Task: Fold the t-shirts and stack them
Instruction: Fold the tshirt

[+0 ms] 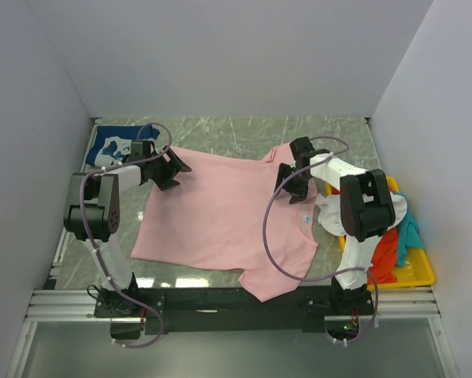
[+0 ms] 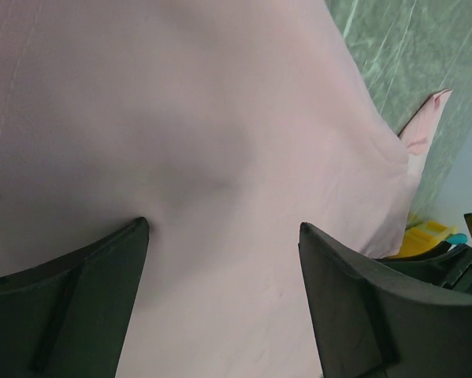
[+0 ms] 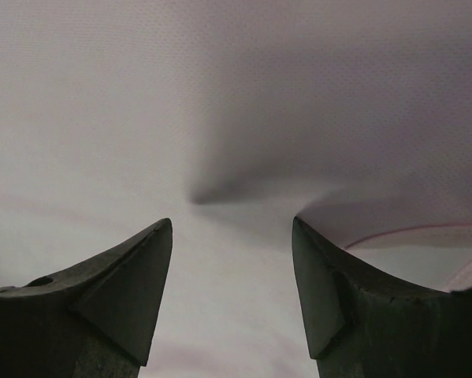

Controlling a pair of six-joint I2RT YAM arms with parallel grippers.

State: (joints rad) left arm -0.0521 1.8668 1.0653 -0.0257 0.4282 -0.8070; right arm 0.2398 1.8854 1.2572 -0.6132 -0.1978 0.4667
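Note:
The large light-pink t-shirt (image 1: 212,213) lies spread on the table. My left gripper (image 1: 172,168) is at its back left edge, open, fingers resting over the pink cloth (image 2: 180,118). My right gripper (image 1: 289,183) is at its right side near the collar, open, jaws wide over pink cloth (image 3: 141,94). In the wrist views the left gripper (image 2: 224,224) and right gripper (image 3: 232,222) hold nothing between their fingers. The navy t-shirt (image 1: 113,144) with white print lies flat at the back left. White (image 1: 328,216), orange-red (image 1: 385,256) and teal (image 1: 411,232) t-shirts are heaped at the right.
A shallow yellow tray (image 1: 421,276) holds the heap at the right, near the wall. White walls close in the green marbled table (image 1: 243,130) on three sides. A metal rail (image 1: 236,303) runs along the near edge.

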